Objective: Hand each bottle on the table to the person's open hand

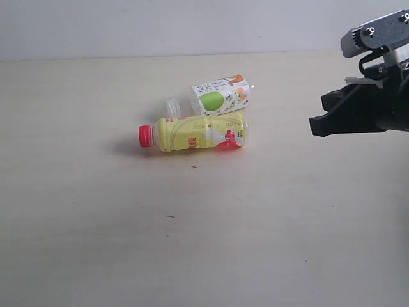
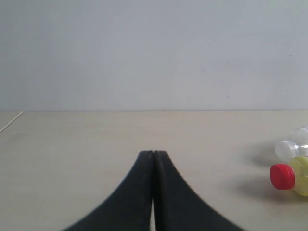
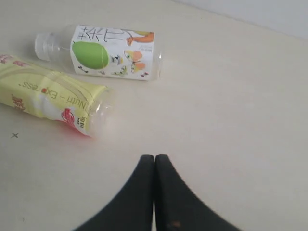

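The left hand [image 2: 153, 154] and right hand [image 1: 315, 125] are hanging closed, empty; a yellow red-capped plastic bottle [image 1: 195, 133] is lying at the right's nine o'clock.

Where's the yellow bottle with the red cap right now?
The yellow bottle lies on its side near the middle of the exterior view, on the table, just in front of the green-apple bottle, its red cap pointing left.

A plain pale grey wall [image 1: 160, 25] stands behind the far edge of the beige table [image 1: 77, 243], evenly lit.
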Robot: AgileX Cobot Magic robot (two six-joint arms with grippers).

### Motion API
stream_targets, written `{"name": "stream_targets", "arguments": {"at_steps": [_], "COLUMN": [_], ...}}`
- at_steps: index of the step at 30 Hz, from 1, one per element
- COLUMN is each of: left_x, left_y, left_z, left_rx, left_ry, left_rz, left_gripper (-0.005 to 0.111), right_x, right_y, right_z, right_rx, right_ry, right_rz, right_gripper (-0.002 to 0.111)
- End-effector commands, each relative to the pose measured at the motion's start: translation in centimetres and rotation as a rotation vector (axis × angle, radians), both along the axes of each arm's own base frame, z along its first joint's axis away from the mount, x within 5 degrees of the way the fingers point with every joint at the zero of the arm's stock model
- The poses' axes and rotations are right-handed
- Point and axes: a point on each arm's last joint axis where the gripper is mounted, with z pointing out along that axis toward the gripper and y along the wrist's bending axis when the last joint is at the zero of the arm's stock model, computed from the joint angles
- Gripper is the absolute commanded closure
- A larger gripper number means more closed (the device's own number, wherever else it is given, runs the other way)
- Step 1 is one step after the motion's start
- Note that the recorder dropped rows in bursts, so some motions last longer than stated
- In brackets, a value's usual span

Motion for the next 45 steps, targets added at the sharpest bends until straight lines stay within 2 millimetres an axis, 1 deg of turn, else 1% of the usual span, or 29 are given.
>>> {"name": "stream_targets", "arguments": {"at_steps": [1,5,8,12,15,17,21,24,26,27,29,31,32,35,37,40,41,43,45], "left_x": [0.0,0.0,0.0,0.0,0.0,0.0,0.0,0.0,0.0,0.0,0.0,0.0,0.0,0.0,0.0,0.0,0.0,0.0,0.0], "left_y": [0.0,0.0,0.0,0.0,0.0,0.0,0.0,0.0,0.0,0.0,0.0,0.0,0.0,0.0,0.0,0.0,0.0,0.0,0.0], "left_z": [0.0,0.0,0.0,0.0,0.0,0.0,0.0,0.0,0.0,0.0,0.0,0.0,0.0,0.0,0.0,0.0,0.0,0.0,0.0], "left_rx": [0.001,0.001,0.001,0.001,0.001,0.001,0.001,0.001,0.001,0.001,0.001,0.001,0.001,0.001,0.001,0.001,0.001,0.001,0.001], "left_ry": [-0.005,-0.005,-0.005,-0.005,-0.005,-0.005,-0.005,-0.005,-0.005,-0.005,-0.005,-0.005,-0.005,-0.005,-0.005,-0.005,-0.005,-0.005,-0.005], "left_rz": [-0.004,-0.004,-0.004,-0.004,-0.004,-0.004,-0.004,-0.004,-0.004,-0.004,-0.004,-0.004,-0.004,-0.004,-0.004,-0.004,-0.004,-0.004,-0.004], "left_gripper": [0.105,0.105,0.105,0.105,0.105,0.105,0.105,0.105,0.105,0.105,0.105,0.105,0.105,0.105,0.105,0.105,0.105,0.105,0.105], "right_x": [0.6,0.7,0.7,0.5,-0.2,-0.8,-1.3,-1.2,-0.9,-0.6,0.2,1.6,2.5,5.3,6.7,8.8,9.6,10.5,11.2], "right_y": [-0.1,0.2,0.8,1.1,0.9,0.7,0.4,0.8,1.6,2.1,2.8,3.2,3.3,3.1,2.9,2.1,1.8,1.2,0.8], "right_z": [-0.6,-1.3,-1.6,-1.0,0.9,3.0,6.9,9.2,10.1,10.5,11.3,12.1,12.9,13.7,13.8,13.7,13.5,13.2,12.5], "right_rx": [-0.007,0.012,0.046,0.039,0.067,0.111,0.176,0.312,0.387,0.41,0.391,0.351,0.303,0.083,-0.021,-0.21,-0.25,-0.324,-0.405], "right_ry": [0.026,0.058,0.073,0.034,-0.034,-0.098,-0.222,-0.237,-0.228,-0.214,-0.172,-0.116,-0.113,-0.129,-0.118,-0.055,-0.009,0.051,0.137], "right_rz": [-0.028,-0.004,0.05,0.111,0.105,0.082,0.043,0.027,0.086,0.124,0.185,0.191,0.198,0.2,0.196,0.158,0.118,0.061,0.049], "right_gripper": [0.108,0.108,0.108,0.108,0.108,0.108,0.108,0.108,0.108,0.108,0.108,0.108,0.108,0.108,0.108,0.108,0.108,0.108,0.108]}}
